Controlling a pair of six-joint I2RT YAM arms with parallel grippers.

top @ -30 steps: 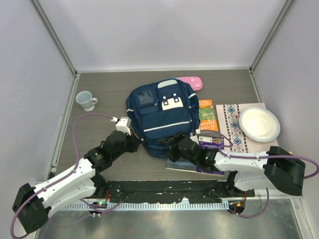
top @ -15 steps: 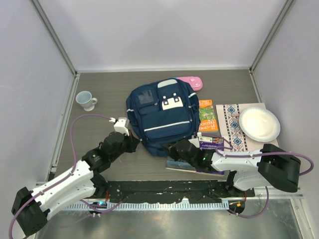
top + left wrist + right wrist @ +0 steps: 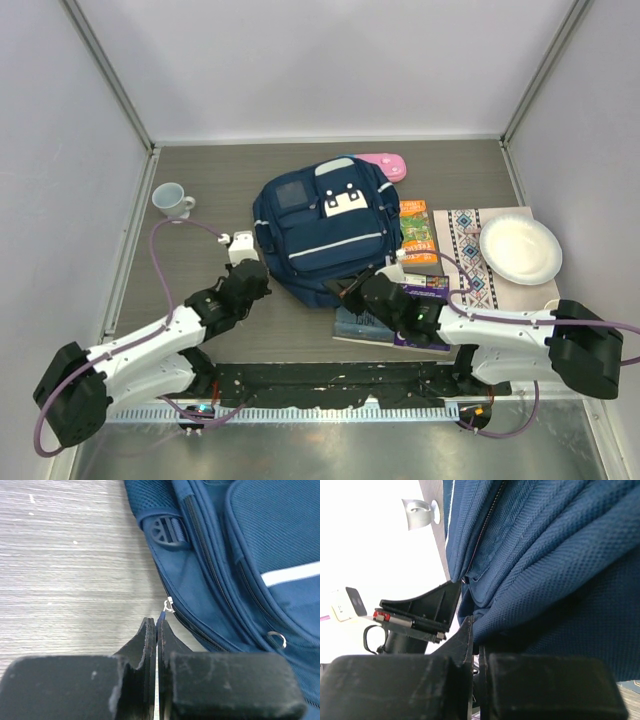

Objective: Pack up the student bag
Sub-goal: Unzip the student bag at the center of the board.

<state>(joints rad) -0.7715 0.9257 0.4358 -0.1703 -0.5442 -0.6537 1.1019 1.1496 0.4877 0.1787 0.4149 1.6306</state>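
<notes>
From above, the student bag (image 3: 322, 232) lies face up in the middle of the table (image 3: 200, 330), its base towards the arms. The left gripper (image 3: 256, 272) is at its lower left edge and the right gripper (image 3: 350, 291) at its lower right edge. A mug (image 3: 172, 200) stands well to the left. A pink pencil case (image 3: 387, 165) peeks out behind the bag. An orange book (image 3: 417, 234), a patterned cloth (image 3: 468, 262) and a paper plate (image 3: 520, 250) lie to the right.

From the left wrist, the left gripper's fingers (image 3: 148, 635) are pressed together on the blue tab of a zipper pull (image 3: 166, 605) at the bag's side seam, beside a plastic buckle (image 3: 165, 530).

From the right wrist, the right gripper's fingers (image 3: 468, 632) are closed together, pinching a fold of the bag's navy fabric (image 3: 555, 570) at their tips.
</notes>
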